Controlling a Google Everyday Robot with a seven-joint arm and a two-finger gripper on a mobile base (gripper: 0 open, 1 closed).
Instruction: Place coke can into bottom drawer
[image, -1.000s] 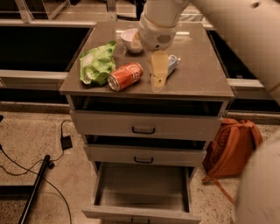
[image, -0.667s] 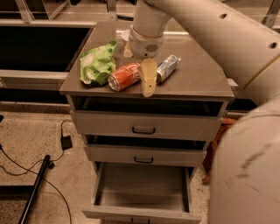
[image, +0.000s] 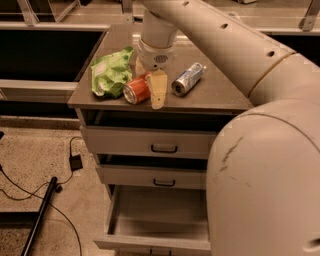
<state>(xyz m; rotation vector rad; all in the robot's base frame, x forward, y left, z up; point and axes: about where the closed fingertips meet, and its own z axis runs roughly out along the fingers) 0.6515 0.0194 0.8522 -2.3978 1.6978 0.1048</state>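
The coke can (image: 135, 90) lies on its side on the cabinet top (image: 220, 92), near the front edge, its silver end facing me. My gripper (image: 148, 86) has come down over it from above. One pale finger (image: 157, 91) stands just to the right of the can, and the other shows partly behind it. The jaws are open around the can and it still rests on the top. The bottom drawer (image: 159, 214) is pulled out below, with a plain grey inside that holds nothing.
A green crumpled bag (image: 111, 72) lies just left of the coke can. A silver-and-blue can (image: 188, 79) lies on its side to the right. The two upper drawers (image: 150, 142) are nearly shut. A black pole (image: 41, 212) and cable (image: 70, 160) lie on the floor at left.
My gripper has moved left and down, from beside the silver-and-blue can to straddling the coke can. The cans and the bag have not moved.
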